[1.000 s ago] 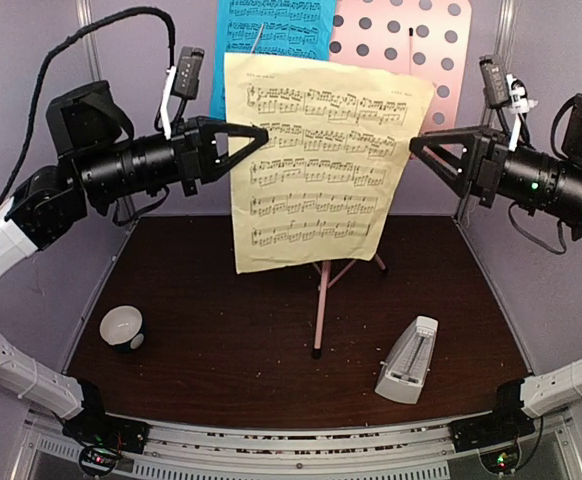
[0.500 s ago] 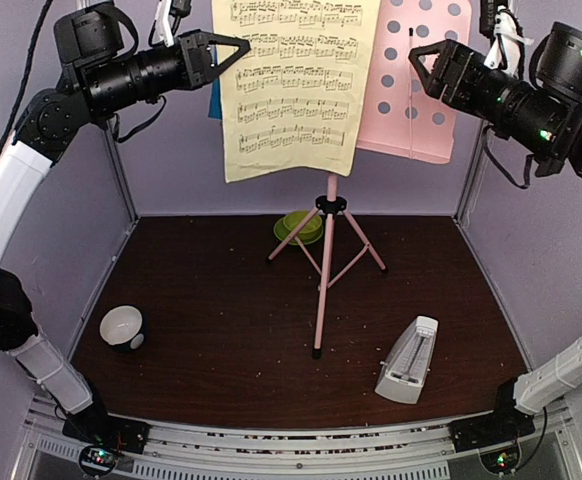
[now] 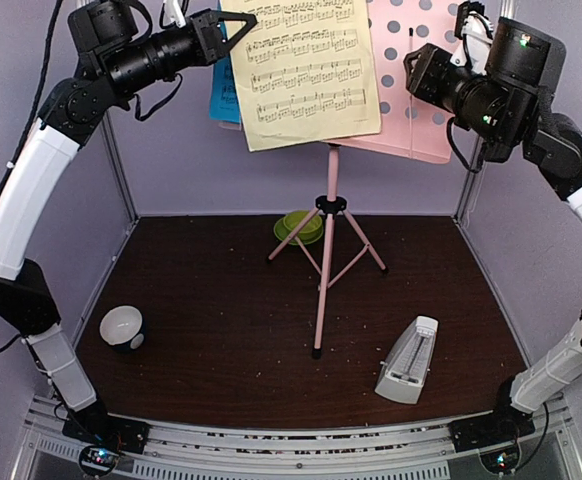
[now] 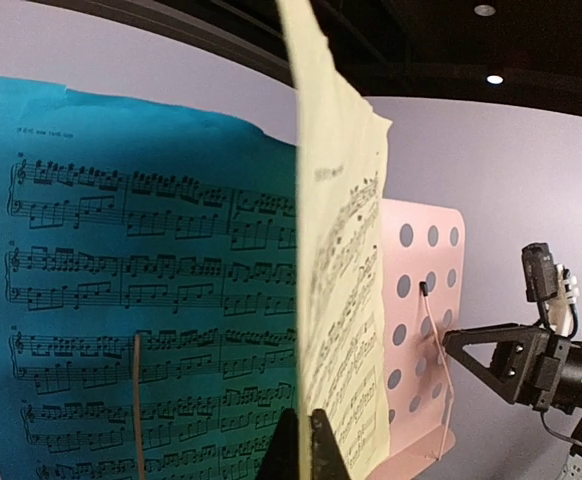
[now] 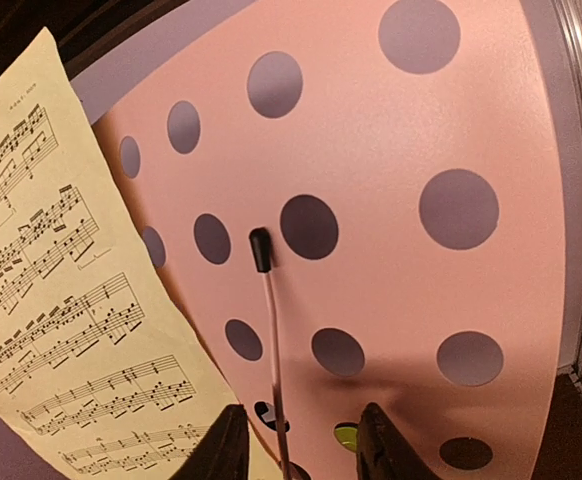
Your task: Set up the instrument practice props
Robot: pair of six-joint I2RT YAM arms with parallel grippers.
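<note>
yellow sheet (image 3: 306, 70): thin paper, light and limp. the left gripper (image 3: 249, 18) has its jaws pinched closed on the upper left margin. we find the sheet held high, just in front of the desk (image 3: 421, 140) of the stand (image 3: 326, 250). it overlaps the blue sheet (image 3: 224, 95), which lies against the desk's left part. in the left wrist view the paper bows away from the pinch. we judge it will flop, crease or tear if tugged, and may slide off the smooth desk unless its lower edge seats on the ledge. the best hold is a margin pinch near an upper corner, as now, letting it hang.

right gripper (image 3: 414, 72): jaws apart, holding nothing, at the desk's right part. its wrist view shows the thin pink wire (image 5: 269, 340) between the fingers (image 5: 386, 440); whether they touch it we cannot tell. we judge the wire springy and slight, so it wants a gentle hold.

metronome (image 3: 407, 362): upright on the table (image 3: 221, 300), well apart from the stand's feet.
</note>
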